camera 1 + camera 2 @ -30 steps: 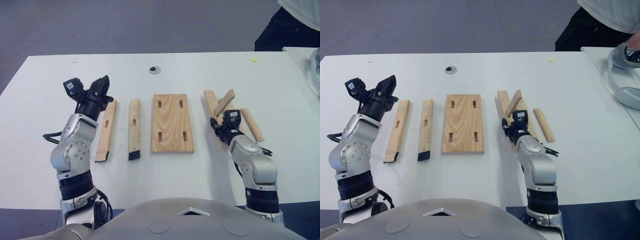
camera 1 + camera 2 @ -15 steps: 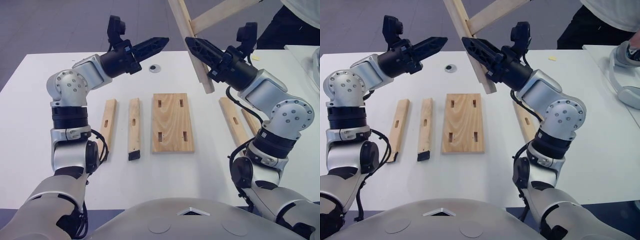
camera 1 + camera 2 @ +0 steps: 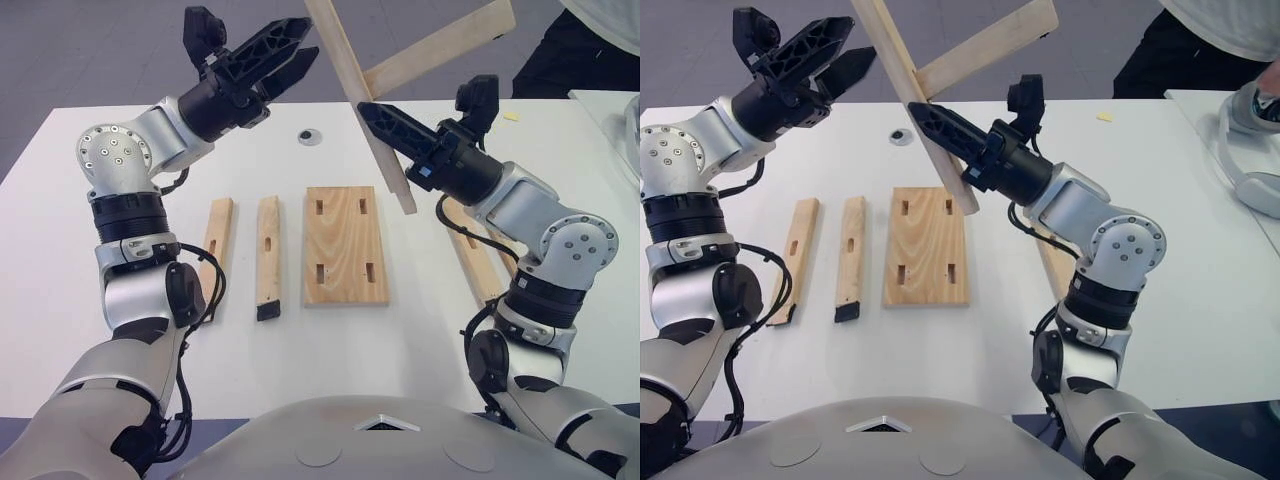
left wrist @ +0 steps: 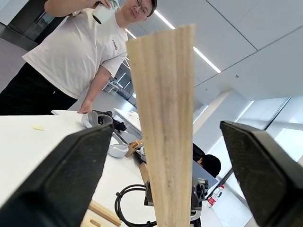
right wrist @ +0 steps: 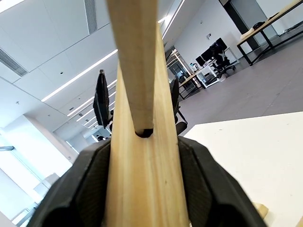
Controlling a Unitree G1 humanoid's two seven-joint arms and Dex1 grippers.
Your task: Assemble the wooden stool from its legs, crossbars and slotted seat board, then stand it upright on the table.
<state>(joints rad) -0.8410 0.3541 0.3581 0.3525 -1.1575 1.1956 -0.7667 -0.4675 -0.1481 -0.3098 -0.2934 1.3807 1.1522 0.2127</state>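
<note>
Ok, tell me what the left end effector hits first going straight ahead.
Probably the raised wooden leg in the right end effector; the left wrist view shows it dead ahead, depth unclear.

White table (image 3: 60, 250) is topped by a round grey grommet (image 3: 310, 137), set near the middle of the far edge. A small yellow note (image 3: 1102, 118) is seen near the far right corner. A white headset (image 3: 1245, 170) is laid on a second table (image 3: 1200, 105) to the right.

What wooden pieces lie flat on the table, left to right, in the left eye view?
Far-left slotted leg, second slotted leg, seat board, right-side leg. The held leg-crossbar assembly hangs above them.
</note>
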